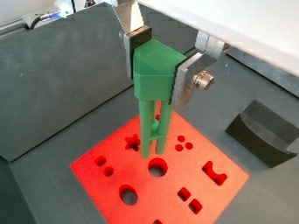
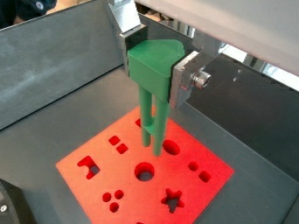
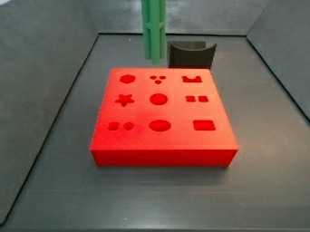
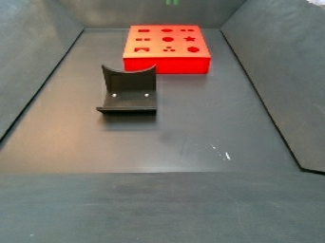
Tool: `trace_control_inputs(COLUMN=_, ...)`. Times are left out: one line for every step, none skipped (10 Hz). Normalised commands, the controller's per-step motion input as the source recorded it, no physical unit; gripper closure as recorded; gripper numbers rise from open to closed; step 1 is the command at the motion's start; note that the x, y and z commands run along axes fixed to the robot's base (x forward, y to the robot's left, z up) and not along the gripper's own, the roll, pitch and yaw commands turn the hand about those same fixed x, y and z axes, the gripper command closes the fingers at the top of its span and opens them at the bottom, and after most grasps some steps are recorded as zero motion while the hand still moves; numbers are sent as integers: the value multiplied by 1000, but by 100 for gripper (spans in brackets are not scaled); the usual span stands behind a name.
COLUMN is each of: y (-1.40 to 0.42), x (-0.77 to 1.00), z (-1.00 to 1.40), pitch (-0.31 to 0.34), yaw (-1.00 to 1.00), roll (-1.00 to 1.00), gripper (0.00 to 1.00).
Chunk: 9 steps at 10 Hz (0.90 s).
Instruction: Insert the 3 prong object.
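Jaws pinch the thick top of the green peg (image 1: 156, 74), one silver plate against each flat side, so the gripper (image 1: 160, 63) carries it upright with its three prongs pointing down over the red block (image 1: 163, 171). In both wrist views the prong tips hang clear above the block's top face, near the far rows of holes; in a side view only the peg's shaft (image 3: 154, 29) shows, coming down from the upper edge over the block's back part, and the gripper itself is out of that picture. To do this step well, I would first find the cluster of three small round holes (image 3: 158, 80) and bring the prongs squarely over it, turning the wrist until the three tips match the triangle of holes, then go down slowly and straight; a tilted peg or a small twist would likely jam a tip on the rim. From these angles it is hard to tell how well the tips line up yet. The block lies flat on the dark grey tabletop (image 4: 191, 142), which looks smooth and faintly glossy, with grey walls on all sides. The dark curved holder (image 4: 127, 90) stands apart from the block, in front of it in one side view and behind it in another, and leaves the descent free.
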Motion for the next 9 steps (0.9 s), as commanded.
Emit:
trace_control_inputs(y=460, x=0, z=0, pitch=0, yaw=6, roll=0, gripper=100)
trace_control_inputs(y=797, x=109, z=-97, pitch=0, yaw=0, roll=0, gripper=100)
trace_control_inputs(y=951, x=231, z=-120, pitch=0, yaw=-6, roll=-11, gripper=100)
trace_control_inputs(y=989, x=340, z=-169, pitch=0, yaw=0, roll=-23, gripper=100)
trace_control_inputs(y=900, x=331, z=-249, pitch=0, yaw=0, roll=0, gripper=100)
trace_control_inputs(y=703, x=211, z=-317, pitch=0, yaw=-20, roll=31, gripper=100)
trace_control_inputs(y=486, x=54, z=-323, pitch=0, yaw=-94, roll=97, gripper=100)
trace_control_inputs(y=123, x=-163, z=-234, pitch=0, yaw=-180, roll=44, gripper=100)
trace_control_inputs(y=0, x=-257, z=-403, pitch=-43, yaw=-234, roll=109, gripper=100)
